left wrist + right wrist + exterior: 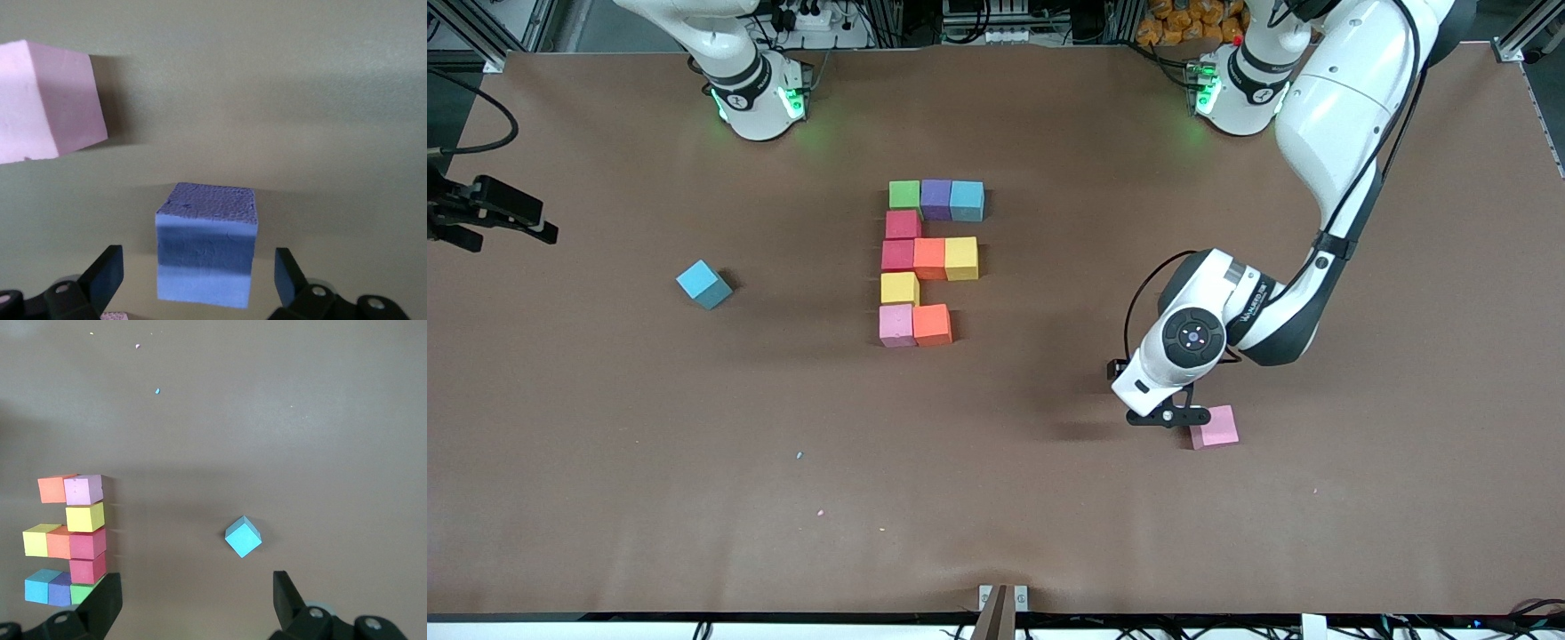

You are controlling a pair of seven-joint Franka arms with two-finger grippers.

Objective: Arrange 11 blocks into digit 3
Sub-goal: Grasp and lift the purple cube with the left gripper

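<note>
The digit 3 [925, 262] sits mid-bench, ten blocks laid, its farthest row one cube short beside the orange block [932, 324]. The left gripper [1169, 416] hangs low toward its own end of the bench, fingers spread wide around a blue block [206, 252] without touching it, a loose pink block [1215, 427] just beside. The right gripper [193, 603] waits, wide open and empty. These foam cubes look light and squashy; I'd pinch flat opposite faces, gently.

Ten blocks [928, 256] in the figure; others loose.
</note>
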